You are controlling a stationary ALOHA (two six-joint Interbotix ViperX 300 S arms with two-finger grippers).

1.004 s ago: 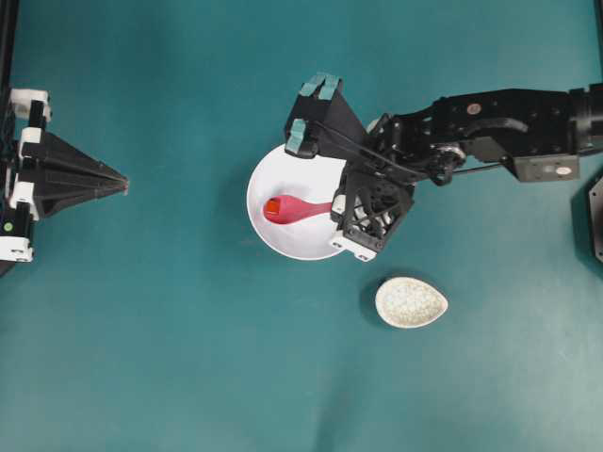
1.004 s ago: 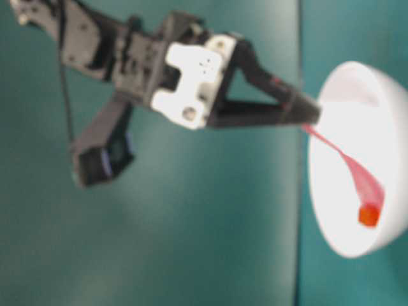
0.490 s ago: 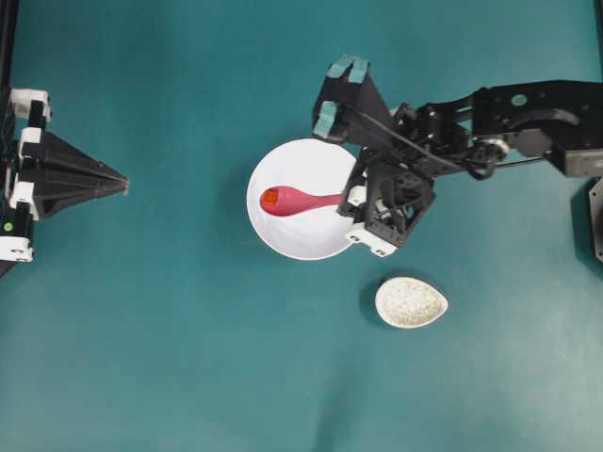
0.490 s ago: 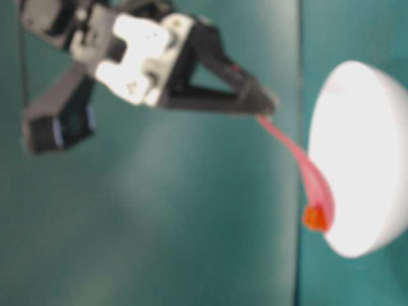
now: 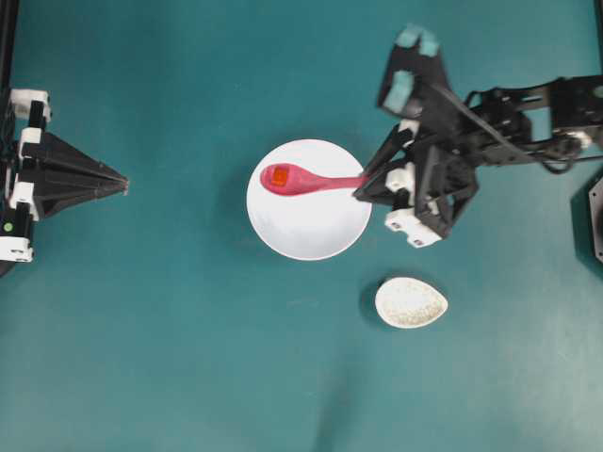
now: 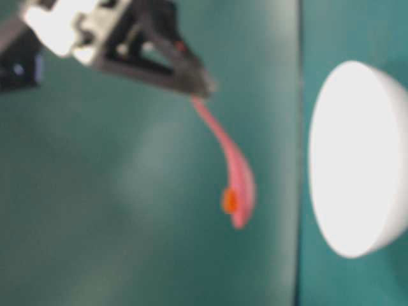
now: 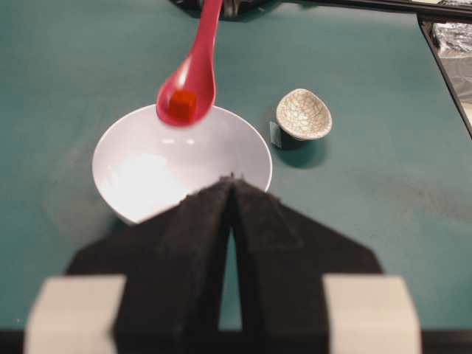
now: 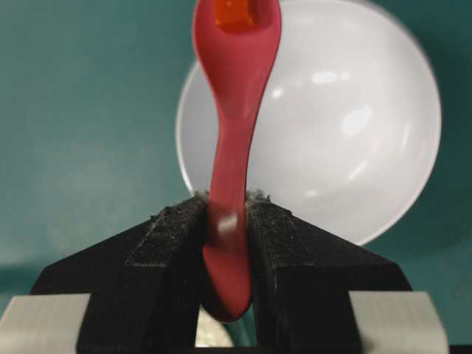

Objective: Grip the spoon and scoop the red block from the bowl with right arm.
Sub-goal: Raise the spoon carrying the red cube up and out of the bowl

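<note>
My right gripper (image 5: 363,188) is shut on the handle of the pink spoon (image 5: 311,181). The spoon is held above the white bowl (image 5: 311,231), its scoop over the bowl's far-left part. The red block (image 5: 280,176) lies in the scoop. In the table-level view the spoon (image 6: 236,172) and the block (image 6: 229,201) are clear of the bowl (image 6: 357,166). In the right wrist view the spoon (image 8: 232,147) runs out from between the jaws, with the block (image 8: 236,11) at the top edge. My left gripper (image 5: 122,185) is shut and empty at the far left.
A small speckled egg-shaped dish (image 5: 411,302) sits on the teal table just right of and below the bowl; it also shows in the left wrist view (image 7: 303,113). A dark fixture stands at the right edge (image 5: 594,217).
My right gripper has risen and drawn back to the right, lifting the spoon with the red block out of the bowl. The left arm has not moved.
</note>
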